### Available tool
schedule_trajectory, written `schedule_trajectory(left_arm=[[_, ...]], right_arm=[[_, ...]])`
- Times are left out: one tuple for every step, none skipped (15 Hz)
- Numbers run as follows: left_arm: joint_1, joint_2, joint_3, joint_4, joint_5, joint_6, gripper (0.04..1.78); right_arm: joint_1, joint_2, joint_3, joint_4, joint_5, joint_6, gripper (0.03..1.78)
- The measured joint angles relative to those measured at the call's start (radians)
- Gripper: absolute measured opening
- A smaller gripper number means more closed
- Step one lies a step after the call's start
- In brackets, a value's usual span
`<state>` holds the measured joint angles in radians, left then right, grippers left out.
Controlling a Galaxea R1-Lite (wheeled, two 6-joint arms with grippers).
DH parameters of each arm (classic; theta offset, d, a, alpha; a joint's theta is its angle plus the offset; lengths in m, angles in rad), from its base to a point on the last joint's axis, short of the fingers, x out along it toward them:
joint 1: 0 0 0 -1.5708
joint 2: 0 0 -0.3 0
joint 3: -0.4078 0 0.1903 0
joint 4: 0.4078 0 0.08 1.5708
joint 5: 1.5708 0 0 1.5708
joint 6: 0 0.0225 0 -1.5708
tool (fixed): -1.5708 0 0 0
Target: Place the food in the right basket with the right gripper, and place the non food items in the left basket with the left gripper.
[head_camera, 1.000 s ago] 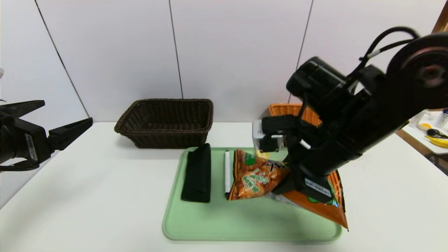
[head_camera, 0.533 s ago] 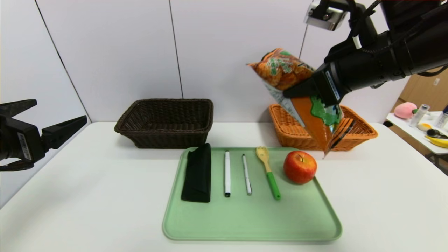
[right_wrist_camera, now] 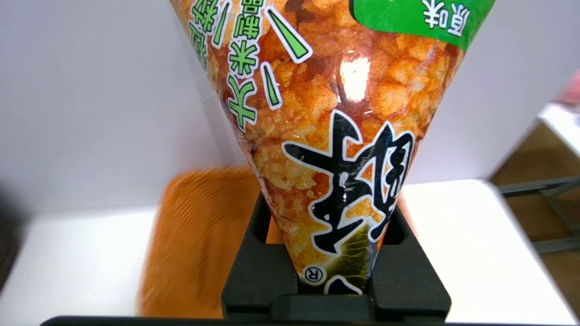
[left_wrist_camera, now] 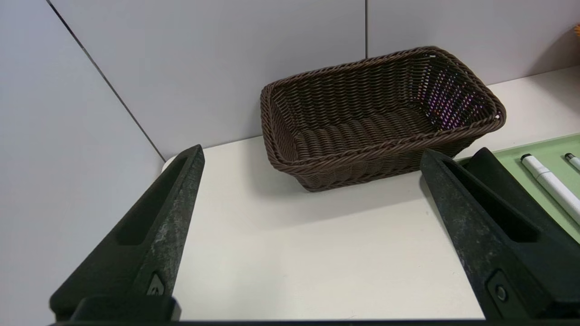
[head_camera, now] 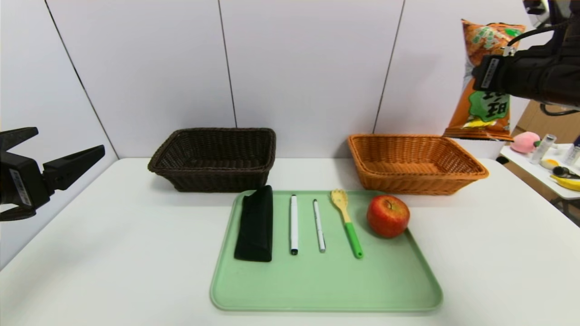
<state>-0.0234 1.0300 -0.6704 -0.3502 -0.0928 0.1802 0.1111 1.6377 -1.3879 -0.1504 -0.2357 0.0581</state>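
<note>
My right gripper is shut on an orange snack bag, held upright high in the air above and just past the right end of the orange basket. In the right wrist view the bag is pinched between the fingers, with the basket below. On the green tray lie a black pouch, two pens, a green-handled wooden spoon and a red apple. The brown basket sits back left. My left gripper hovers open at the far left, holding nothing.
Both baskets stand against the white wall panels behind the tray. A side table at the far right carries a banana, a pink toy and small bottles. The left wrist view shows the brown basket and one pen and the tip of the other.
The right arm has lifted the snack bag off the tray and swung it up and to the right, uncovering the apple, spoon and second pen. The left gripper drifted slightly left.
</note>
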Motion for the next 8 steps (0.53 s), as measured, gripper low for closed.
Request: schedule_trajectory(left_arm=[[0.0,-0.002,0.0,0.001,0.003,-0.002,1.69],[0.0,-0.004,0.001,0.001,0.011,-0.004,1.69],[0.0,-0.005,0.002,0.001,0.019,-0.006,1.69],[0.0,-0.006,0.002,0.001,0.021,-0.007,1.69],[0.0,-0.007,0.002,0.001,0.021,-0.007,1.69],[0.0,-0.008,0.002,0.001,0.021,-0.006,1.69],[0.0,-0.008,0.002,0.001,0.021,-0.007,1.69],[0.001,-0.008,0.005,0.001,0.021,-0.009,1.69]], right_arm=[[-0.039,0.015,0.011,-0.055,-0.006,0.002,0.34],[-0.069,0.04,0.016,-0.094,-0.007,0.003,0.34],[-0.09,0.069,0.016,-0.125,-0.003,0.003,0.34],[-0.104,0.106,0.009,-0.161,0.005,0.0,0.34],[-0.112,0.142,-0.003,-0.197,0.016,-0.005,0.34],[-0.116,0.183,-0.019,-0.231,0.029,-0.014,0.34],[-0.117,0.221,-0.036,-0.254,0.039,-0.023,0.34],[-0.115,0.258,-0.054,-0.268,0.042,-0.032,0.34]])
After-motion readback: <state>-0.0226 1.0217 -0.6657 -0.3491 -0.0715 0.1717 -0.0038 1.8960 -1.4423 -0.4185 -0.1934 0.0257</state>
